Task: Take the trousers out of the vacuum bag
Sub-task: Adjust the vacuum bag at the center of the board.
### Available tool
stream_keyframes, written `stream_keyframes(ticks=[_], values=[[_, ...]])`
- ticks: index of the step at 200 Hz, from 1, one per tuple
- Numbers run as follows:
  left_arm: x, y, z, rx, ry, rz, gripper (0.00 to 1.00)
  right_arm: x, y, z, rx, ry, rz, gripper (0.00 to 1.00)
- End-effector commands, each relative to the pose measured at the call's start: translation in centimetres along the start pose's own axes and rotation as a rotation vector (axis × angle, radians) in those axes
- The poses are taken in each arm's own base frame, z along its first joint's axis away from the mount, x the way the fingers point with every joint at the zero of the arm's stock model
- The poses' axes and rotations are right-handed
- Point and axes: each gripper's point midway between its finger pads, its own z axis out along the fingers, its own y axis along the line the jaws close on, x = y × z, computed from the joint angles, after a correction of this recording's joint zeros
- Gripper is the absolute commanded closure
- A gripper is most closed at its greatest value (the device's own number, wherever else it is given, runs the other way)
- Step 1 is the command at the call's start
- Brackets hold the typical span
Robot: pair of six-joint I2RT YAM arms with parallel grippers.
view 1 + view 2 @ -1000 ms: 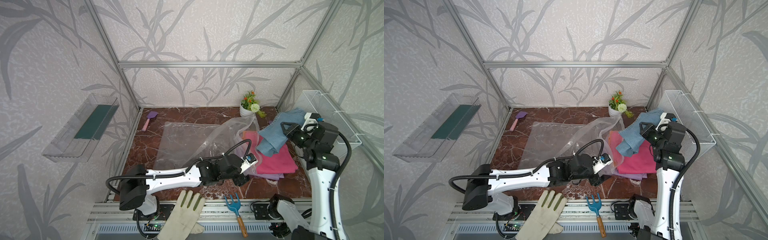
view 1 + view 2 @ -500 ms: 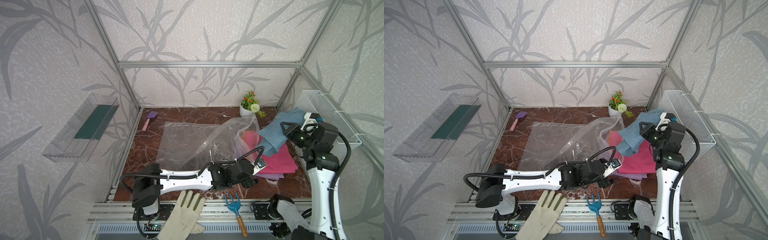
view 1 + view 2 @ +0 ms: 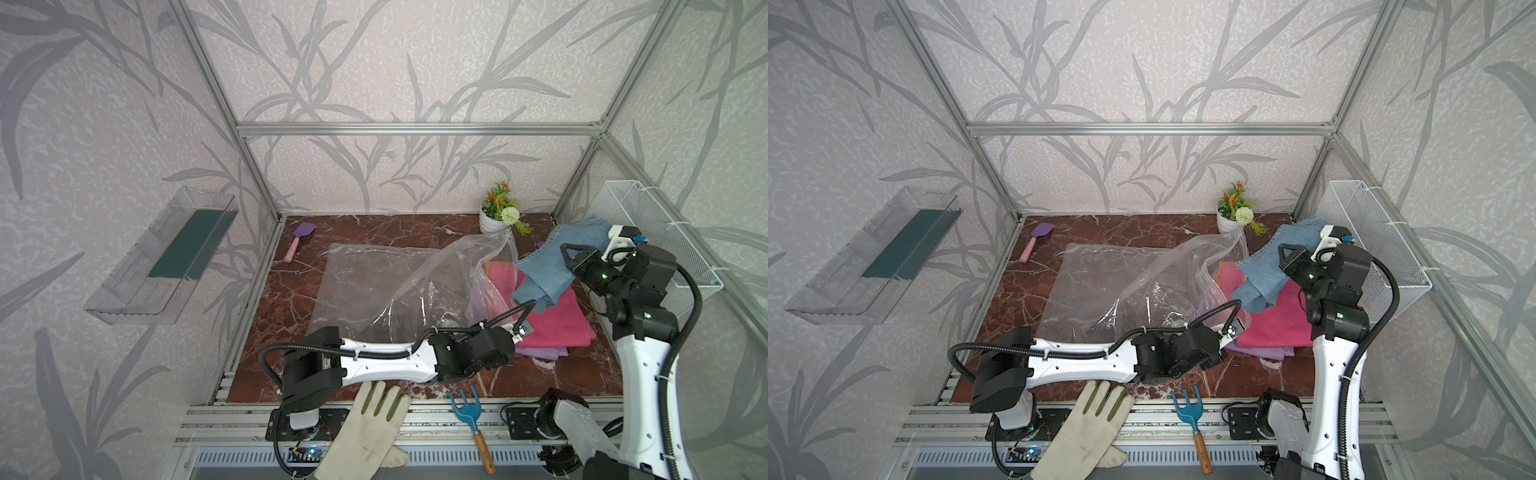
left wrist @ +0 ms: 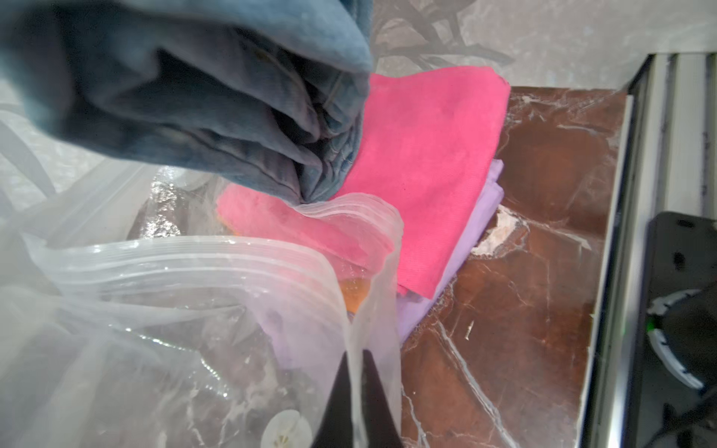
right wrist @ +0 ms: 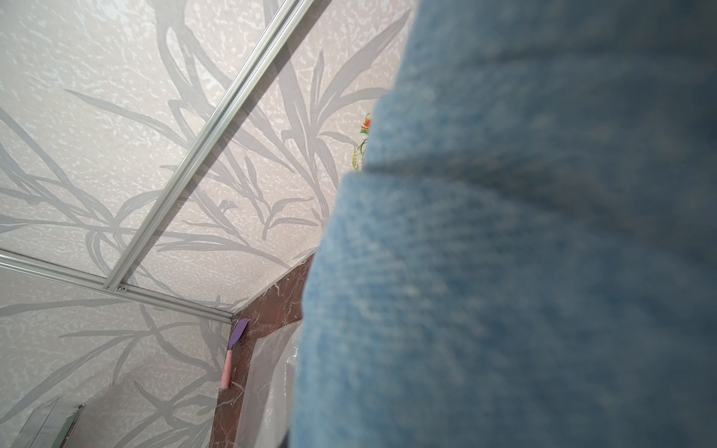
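Nearest, a cream work glove (image 3: 365, 428) and a blue hand fork (image 3: 471, 409) lie on the front rail. The left arm (image 3: 386, 365) stretches low across the bench (image 4: 523, 291) just behind them, so a sweep back toward the front could knock either off. The left jaws are pinched shut on a thin fold of the vacuum bag (image 4: 155, 310) at its mouth, beside the zip-seal strip (image 4: 194, 263) and just above the white valve (image 4: 285, 430). That film looks slick and the hold is narrow, so a hard tug may let it slide free. Beyond the pinch, the hot pink trousers (image 4: 423, 163) lie on the lilac trousers (image 4: 465, 240) with the orange trousers (image 4: 355, 291) between them. This stack rests on the bench with one end inside the bag's mouth. Pulling the bag off it could therefore drag the layers along or unfold them instead of freeing them. Farther on, the right jaws hold the light blue denim trousers (image 4: 174, 97) lifted clear of the bag. The hanging end touches the pink cloth right at the zip-seal strip. Lifting the denim away might catch the strip and tug it against the left hold, and a loosened grip would drop it over the opening. At the back, a swing could brush the potted plant (image 3: 498, 212) or the wire basket (image 3: 660, 237).
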Motion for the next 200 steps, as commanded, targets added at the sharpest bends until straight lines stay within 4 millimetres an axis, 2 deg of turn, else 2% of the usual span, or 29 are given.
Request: stream_keyframes(ticks=[1, 55, 108, 126, 163, 200], values=[[-1.6, 1.9, -0.1, -0.106, -0.038, -0.034, 1.0, -3.4, 5.2, -2.9, -0.156, -0.153, -0.125, 1.0], [-0.9, 4.6, 0.3, -0.15, -0.02, -0.148, 1.0, -4.9, 7.8, -6.4, -0.155, -0.226, -0.189, 1.0], [-1.7, 8.7, -1.2, -0.148, -0.09, -0.354, 1.0, -5.9, 6.6, -7.1, -0.059, -0.293, -0.211, 1.0], [-2.3, 10.1, -2.1, -0.142, -0.134, -0.425, 1.0, -5.8, 6.1, -6.7, -0.05, -0.291, -0.206, 1.0], [-4.0, 12.3, -4.7, -0.134, -0.241, -0.51, 1.0, -5.6, 5.1, -4.4, -0.073, -0.26, -0.151, 1.0], [-4.8, 13.9, -6.4, -0.162, -0.309, -0.575, 1.0, -6.6, 5.0, -2.6, -0.107, -0.267, -0.092, 1.0]])
